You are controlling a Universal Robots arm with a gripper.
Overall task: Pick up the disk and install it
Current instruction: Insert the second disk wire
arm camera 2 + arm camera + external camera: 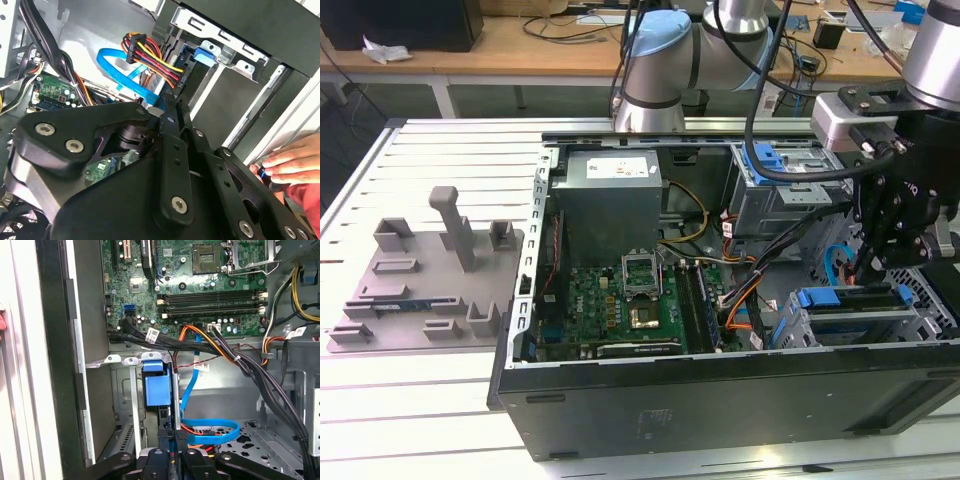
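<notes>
My jaws [882,262] are down inside the open PC case [620,420], over the drive cage at the case's front corner, on the exterior view's right. Jaws are pinched nearly together on the top edge of the disk [159,390], which stands on edge in the bay, blue bracket showing, approx. level with the cage rails. In the exterior view the disk [850,298] sits in that cage across from a separate drive bay with a blue latch. Blue data cable [210,432] loops just beside the bay. Motherboard [630,300] lies mid-case, power-supply box [610,200] behind it. A person's hand [285,167] is off beyond the case edge.
</notes>
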